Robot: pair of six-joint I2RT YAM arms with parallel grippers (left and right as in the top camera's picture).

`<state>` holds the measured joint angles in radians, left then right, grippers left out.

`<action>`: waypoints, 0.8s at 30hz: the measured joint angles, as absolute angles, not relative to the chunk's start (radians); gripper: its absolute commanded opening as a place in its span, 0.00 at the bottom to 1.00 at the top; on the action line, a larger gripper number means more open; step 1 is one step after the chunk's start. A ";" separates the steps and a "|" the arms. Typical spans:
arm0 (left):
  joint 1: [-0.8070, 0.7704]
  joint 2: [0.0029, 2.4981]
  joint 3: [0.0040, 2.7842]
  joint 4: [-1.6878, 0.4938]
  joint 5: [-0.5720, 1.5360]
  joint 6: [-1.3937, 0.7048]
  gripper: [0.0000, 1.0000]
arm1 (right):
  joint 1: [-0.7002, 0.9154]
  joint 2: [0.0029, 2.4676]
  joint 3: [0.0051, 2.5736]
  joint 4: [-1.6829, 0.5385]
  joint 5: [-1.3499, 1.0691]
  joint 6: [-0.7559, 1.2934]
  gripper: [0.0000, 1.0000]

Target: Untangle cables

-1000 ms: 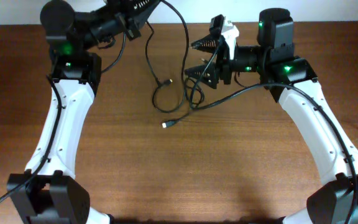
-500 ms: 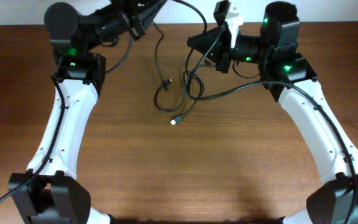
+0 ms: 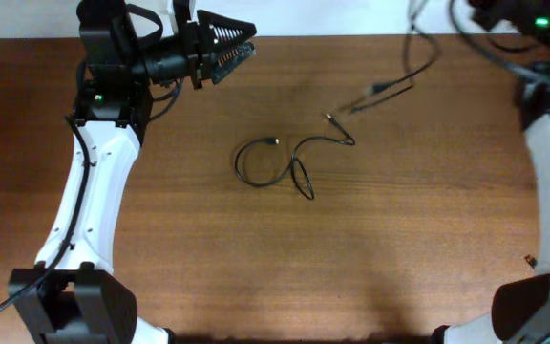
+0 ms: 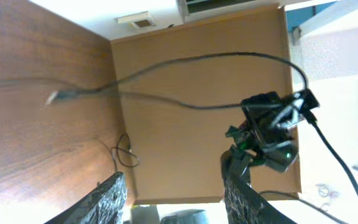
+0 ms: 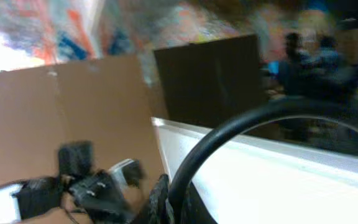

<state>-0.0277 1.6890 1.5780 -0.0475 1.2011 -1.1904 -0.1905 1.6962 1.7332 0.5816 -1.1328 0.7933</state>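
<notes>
Over the desk's [image 3: 399, 248] far left, left arm [image 3: 98, 182]: forearm level, aimed right.
Left fingers [image 4: 107, 202]: spread apart, empty.
Right fingers: out of overhead view, wrist view blurred; together.
Looped cable [image 3: 239, 164]: flat mid-desk, long axis left-right, plug tip toward upper right.
Second cable [image 3: 388, 87]: blurred, slanting to top right.

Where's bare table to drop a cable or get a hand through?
Widest bare patch: the front half of the table, between the left arm and right arm, below the looped cable. Also free: between that loop and the left arm. Crowded: back right, where a second cable hangs blurred above the wood, its plug close to the looped cable's end.
</notes>
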 measured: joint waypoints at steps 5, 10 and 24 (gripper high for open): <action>-0.031 1.689 1.578 -0.067 1.205 -1.102 0.52 | -0.594 1.692 1.752 0.045 -1.250 0.587 0.04; -0.070 1.689 1.576 -0.067 1.224 -1.050 0.54 | -1.008 1.701 1.742 -0.587 -0.900 0.014 0.04; -0.151 1.689 1.576 -0.068 1.409 -0.970 0.60 | -1.047 1.699 1.742 -0.751 -0.427 0.172 0.99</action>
<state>-0.1513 1.6890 1.5764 -0.0677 1.4090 -0.9699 -1.0466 1.6993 1.7424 -0.7513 -0.4271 0.1719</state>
